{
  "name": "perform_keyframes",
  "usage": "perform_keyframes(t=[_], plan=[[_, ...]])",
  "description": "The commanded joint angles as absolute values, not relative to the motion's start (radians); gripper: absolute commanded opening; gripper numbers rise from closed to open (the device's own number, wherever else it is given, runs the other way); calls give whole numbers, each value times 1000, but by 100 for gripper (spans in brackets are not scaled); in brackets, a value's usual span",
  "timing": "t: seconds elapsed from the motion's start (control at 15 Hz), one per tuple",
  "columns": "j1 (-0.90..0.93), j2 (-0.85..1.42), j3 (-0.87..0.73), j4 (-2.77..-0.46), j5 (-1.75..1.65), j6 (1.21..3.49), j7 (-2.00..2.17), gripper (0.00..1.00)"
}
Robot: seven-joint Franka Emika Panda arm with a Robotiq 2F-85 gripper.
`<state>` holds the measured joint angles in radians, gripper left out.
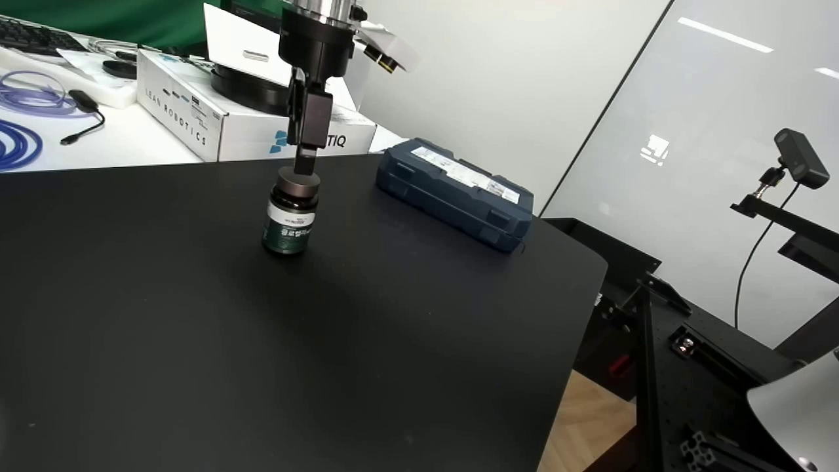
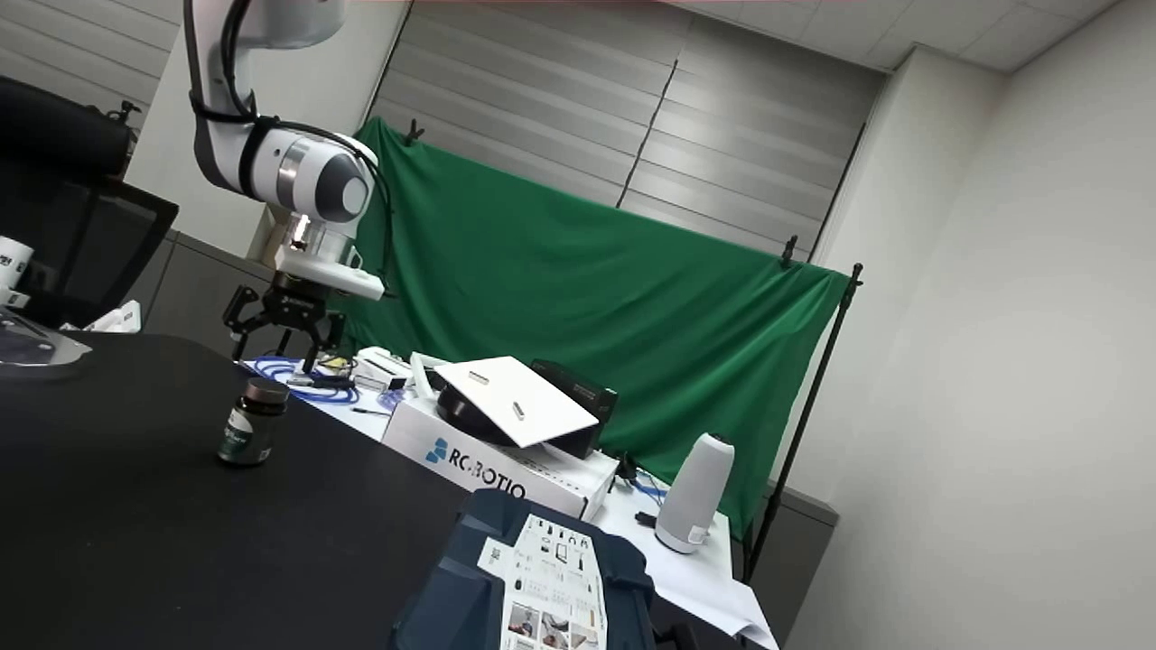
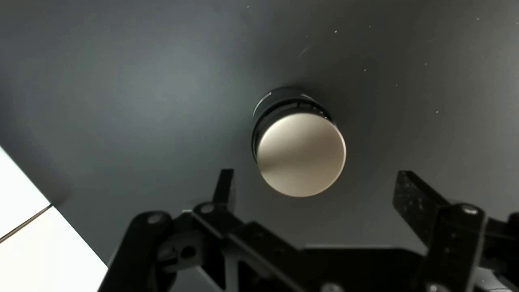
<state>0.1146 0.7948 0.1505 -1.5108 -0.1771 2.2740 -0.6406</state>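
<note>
Can count two fingers (image 3: pixel 415 194) spread wide apart near one capped bottle (image 1: pixel 290 223) standing upright on one black bench (image 1: pixel 275 367), plus one dark-blue case (image 1: pixel 454 198).

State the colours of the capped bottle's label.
The bottle's label is dark green with a white band on top, clearest in an exterior view.

Gripper (image 3: pixel 315 172) spread wide; pointing down, apparently.

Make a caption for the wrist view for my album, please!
Seen from above: open jaws near a capped bottle standing on the black table.
</note>
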Motion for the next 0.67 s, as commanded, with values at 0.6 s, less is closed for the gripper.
perform_keyframes(t=[0.6], plan=[[89, 842, 166, -1490, -178, 2339, -684, 100]])
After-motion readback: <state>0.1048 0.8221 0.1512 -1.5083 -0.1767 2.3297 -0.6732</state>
